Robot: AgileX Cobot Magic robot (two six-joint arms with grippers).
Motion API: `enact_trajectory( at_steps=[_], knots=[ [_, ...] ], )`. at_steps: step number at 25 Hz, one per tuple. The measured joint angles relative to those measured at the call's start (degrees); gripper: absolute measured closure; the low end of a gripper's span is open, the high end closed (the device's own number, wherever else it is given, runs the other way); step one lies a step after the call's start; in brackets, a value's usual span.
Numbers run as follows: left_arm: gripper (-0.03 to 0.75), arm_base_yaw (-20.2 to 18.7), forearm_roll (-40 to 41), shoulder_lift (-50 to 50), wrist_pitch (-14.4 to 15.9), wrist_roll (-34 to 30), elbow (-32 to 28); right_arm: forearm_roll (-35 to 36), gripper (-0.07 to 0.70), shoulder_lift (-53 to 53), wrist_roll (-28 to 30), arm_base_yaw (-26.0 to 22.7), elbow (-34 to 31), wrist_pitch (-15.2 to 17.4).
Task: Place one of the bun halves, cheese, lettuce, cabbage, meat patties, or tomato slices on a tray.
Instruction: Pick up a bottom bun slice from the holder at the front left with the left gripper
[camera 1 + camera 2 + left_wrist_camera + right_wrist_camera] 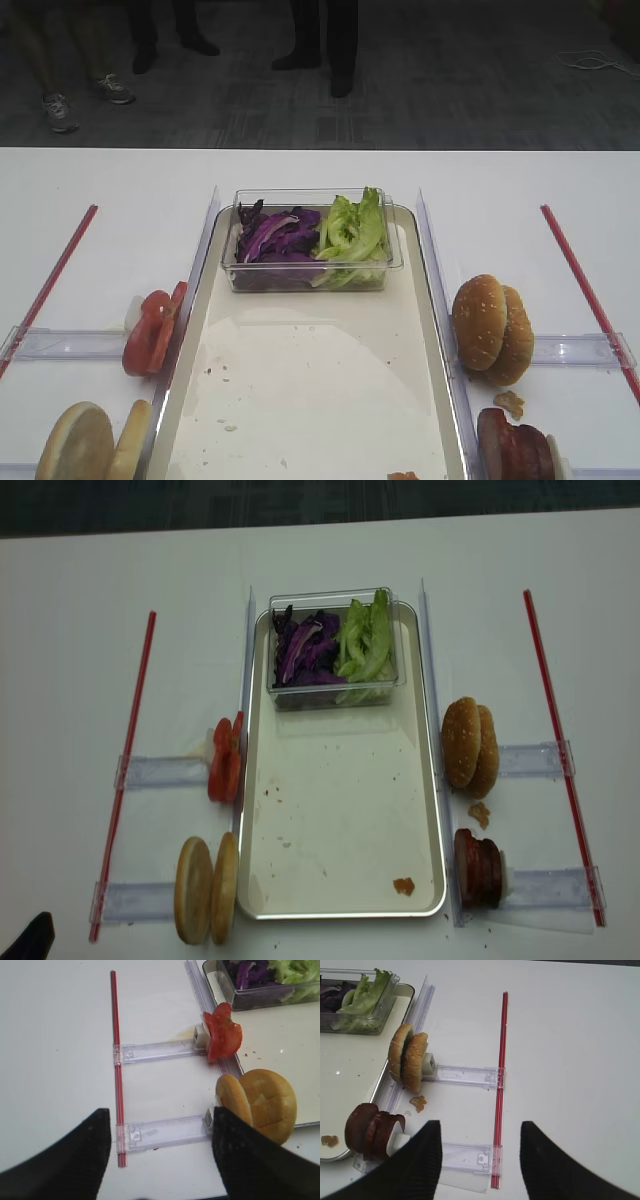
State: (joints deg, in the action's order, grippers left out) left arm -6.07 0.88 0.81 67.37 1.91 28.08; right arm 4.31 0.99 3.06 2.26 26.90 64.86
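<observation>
The cream tray [320, 380] lies in the middle, bare but for crumbs and a clear tub [310, 275] of purple cabbage [275, 235] and lettuce [355, 230]. Tomato slices [152, 330] stand on edge left of the tray, with the bun halves [90, 445] nearer the front. Meat patties [515, 445] stand at the front right. Cheese is out of view. My left gripper [161, 1112] hangs open over the table, its right finger beside the bun halves [260, 1105]. My right gripper [480, 1125] is open too, with the patties [372, 1130] just left of it.
Two sesame-seeded bun tops [492, 328] stand on edge right of the tray. Clear plastic rails [160, 1050] and red strips [116, 1060] [501, 1085] lie on both sides. A meat scrap [403, 885] sits in the tray's front right corner. People's legs [320, 40] show beyond the table.
</observation>
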Motion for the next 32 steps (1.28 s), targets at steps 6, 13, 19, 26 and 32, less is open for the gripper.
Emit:
enact_trajectory(
  at_steps=[6,13,19,26,32],
  knots=[
    [0.302,0.0,0.0,0.0,0.0,0.0,0.0,0.0,0.247,0.0,0.0,0.0,0.0,0.0],
    [0.302,0.0,0.0,0.0,0.0,0.0,0.0,0.0,0.247,0.0,0.0,0.0,0.0,0.0],
    [0.302,0.0,0.0,-2.9,0.0,-0.1,0.0,0.0,0.247,0.0,0.0,0.0,0.0,0.0],
    [0.302,0.0,0.0,-7.9,1.5,-0.1,0.9,0.0,0.247,0.0,0.1,0.0,0.0,0.0],
    [0.302,-0.1,0.0,-13.7,4.7,0.3,3.3,0.0,0.247,0.0,0.1,0.0,0.0,0.0]
  ],
)
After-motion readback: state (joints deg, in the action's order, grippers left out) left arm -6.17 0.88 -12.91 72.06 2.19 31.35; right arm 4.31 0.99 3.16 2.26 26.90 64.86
